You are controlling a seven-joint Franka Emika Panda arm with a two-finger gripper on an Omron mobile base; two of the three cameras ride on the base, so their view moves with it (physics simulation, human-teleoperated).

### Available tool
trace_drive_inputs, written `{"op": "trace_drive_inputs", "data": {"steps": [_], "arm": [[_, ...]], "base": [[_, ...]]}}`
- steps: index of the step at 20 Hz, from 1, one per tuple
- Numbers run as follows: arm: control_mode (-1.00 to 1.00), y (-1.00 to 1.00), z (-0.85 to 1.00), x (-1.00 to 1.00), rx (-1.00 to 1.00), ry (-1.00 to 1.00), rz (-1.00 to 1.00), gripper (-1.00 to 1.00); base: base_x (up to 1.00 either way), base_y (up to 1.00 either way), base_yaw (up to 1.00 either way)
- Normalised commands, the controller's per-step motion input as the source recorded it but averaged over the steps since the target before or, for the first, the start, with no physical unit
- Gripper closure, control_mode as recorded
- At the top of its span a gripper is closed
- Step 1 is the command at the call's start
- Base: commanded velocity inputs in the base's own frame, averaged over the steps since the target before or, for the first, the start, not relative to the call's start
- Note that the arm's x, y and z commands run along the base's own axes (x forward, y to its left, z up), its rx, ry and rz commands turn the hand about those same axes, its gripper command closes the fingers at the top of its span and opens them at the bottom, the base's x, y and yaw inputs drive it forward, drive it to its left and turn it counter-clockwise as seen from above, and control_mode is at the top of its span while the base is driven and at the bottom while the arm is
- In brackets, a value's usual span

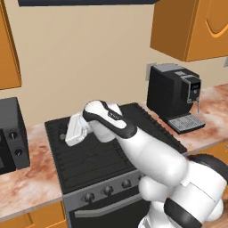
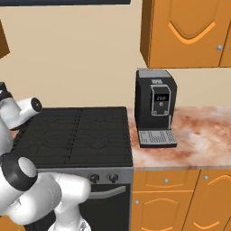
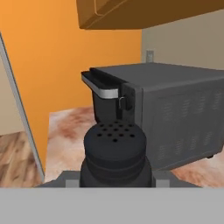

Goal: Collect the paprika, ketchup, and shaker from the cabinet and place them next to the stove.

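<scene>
The hand holds the shaker by its body; it looks light, rigid and smooth, so grip mid-body.

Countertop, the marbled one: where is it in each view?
Left base view: countertop on both sides of the stove, under the microwave at the left edge.
Right base view: right of the stove, under the coffee machine.
Hand view: behind the shaker, beneath the microwave.
Shared landmarks: stove, microwave.
</scene>
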Motion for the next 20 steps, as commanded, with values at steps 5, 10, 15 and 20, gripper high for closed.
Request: {"op": "trace_drive_inputs", "data": {"steps": [5,10,15,20], "arm": [[-1.00,0.43,-0.42,0.53,0.00,0.00,0.07,1.00],[-1.00,0.40,-0.39,0.42,-0.02,0.00,0.03,1.00],[-1.00,0.30,-0.29,0.25,-0.08,0.00,0.00,1.00],[-1.00,0.30,-0.19,0.19,-0.03,0.00,0.00,1.00]], "base": [[0.00,0.00,0.00],[0.00,0.00,0.00],[0.00,0.00,0.00],[0.00,0.00,0.00]]}}
